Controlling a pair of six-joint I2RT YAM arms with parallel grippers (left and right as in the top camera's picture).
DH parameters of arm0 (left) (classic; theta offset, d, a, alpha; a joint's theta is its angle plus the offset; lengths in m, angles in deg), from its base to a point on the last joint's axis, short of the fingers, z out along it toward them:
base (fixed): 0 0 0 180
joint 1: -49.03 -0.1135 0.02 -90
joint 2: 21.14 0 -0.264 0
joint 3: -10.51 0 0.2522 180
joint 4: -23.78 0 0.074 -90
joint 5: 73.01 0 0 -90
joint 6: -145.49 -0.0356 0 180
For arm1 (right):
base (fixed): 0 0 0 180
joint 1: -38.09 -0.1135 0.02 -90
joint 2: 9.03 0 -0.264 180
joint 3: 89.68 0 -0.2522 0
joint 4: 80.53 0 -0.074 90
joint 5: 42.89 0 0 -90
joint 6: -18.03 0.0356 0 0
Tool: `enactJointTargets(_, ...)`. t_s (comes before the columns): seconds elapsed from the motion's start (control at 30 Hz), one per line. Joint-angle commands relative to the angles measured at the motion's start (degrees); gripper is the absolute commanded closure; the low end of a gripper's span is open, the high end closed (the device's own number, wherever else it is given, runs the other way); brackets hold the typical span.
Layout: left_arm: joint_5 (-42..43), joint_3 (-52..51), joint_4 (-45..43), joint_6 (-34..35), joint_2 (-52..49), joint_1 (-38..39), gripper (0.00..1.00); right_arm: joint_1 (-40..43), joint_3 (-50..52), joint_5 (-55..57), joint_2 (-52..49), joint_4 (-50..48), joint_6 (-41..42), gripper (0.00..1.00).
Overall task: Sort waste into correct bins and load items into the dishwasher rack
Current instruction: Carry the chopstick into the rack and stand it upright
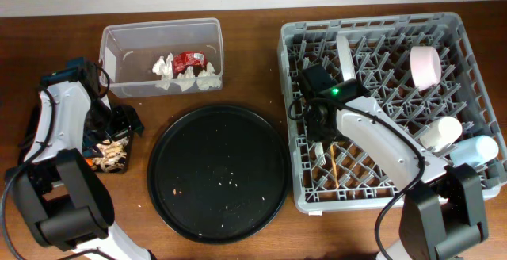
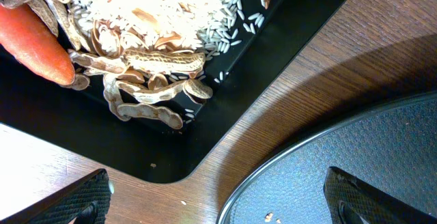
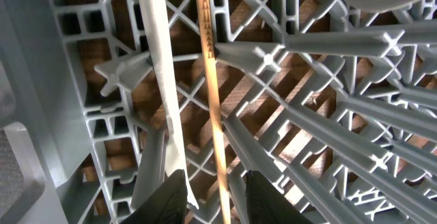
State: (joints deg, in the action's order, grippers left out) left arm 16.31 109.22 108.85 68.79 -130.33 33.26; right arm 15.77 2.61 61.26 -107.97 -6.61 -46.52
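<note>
The grey dishwasher rack (image 1: 467,34) at the right holds a pale pink bowl (image 1: 425,66), a white bowl on edge (image 1: 346,54), a white cup (image 1: 441,131) and a light blue cup (image 1: 475,151). My right gripper (image 1: 321,125) is low in the rack's left part. In the right wrist view its fingers (image 3: 217,200) are apart around the wooden chopstick (image 3: 208,80), which lies on the lattice (image 3: 328,46) beside the white fork (image 3: 158,67). My left gripper (image 2: 218,203) is wide open and empty over the corner of the shallow black tray (image 2: 102,142), which holds rice (image 2: 157,5), a carrot (image 2: 34,46) and brown scraps (image 2: 147,104).
The clear tub (image 1: 131,34) at the back left holds white napkins (image 1: 186,76) and a red wrapper (image 1: 190,59). The large round black tray (image 1: 218,173) sits in the middle with a few crumbs; its rim shows in the left wrist view (image 2: 355,162).
</note>
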Motion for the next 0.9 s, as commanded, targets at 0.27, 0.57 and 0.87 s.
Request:
enactJointTargets(0.27, 4.3, -0.5, -1.9, -12.7, 0.1, 24.6, 0.01, 19.7, -0.2, -30.4, 20.8, 2.8, -17.8, 0.19)
enactJointTargets(0.57, 7.3, -2.3, 10.1, -12.3, 15.4, 24.2, 0.01, 24.0, 2.4, -25.2, 27.8, 12.6, -21.2, 0.02)
enactJointTargets(0.87, -0.6, -26.8, -10.2, -8.4, 76.6, 24.2, 0.01, 23.9, 20.0, -19.5, 68.6, 0.5, -18.8, 0.02)
